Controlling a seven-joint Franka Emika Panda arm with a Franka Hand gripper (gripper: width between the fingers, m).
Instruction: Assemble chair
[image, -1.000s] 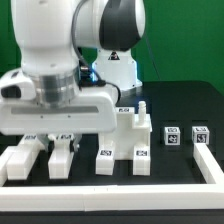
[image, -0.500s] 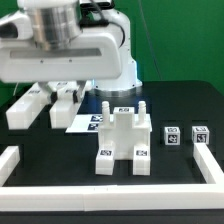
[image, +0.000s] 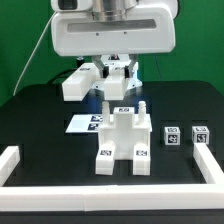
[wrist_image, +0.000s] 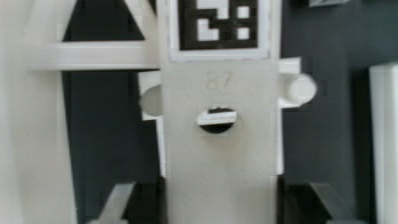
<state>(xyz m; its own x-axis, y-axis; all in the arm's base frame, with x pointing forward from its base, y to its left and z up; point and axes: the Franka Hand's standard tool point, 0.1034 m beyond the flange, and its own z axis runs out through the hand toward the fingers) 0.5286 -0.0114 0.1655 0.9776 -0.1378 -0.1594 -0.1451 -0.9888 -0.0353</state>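
Chair part (image: 80, 82) w/ tag is pinched in gripper (wrist_image: 217, 200), held high at upper centre, prob. to clear the half-built chair base (image: 122, 135) below.

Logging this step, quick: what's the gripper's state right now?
Gripper: closed on a white tagged chair part, held in the air.

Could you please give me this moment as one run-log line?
gripper: shut on chair part | part: held in air | partly built chair: standing below, apart | join: not yet done
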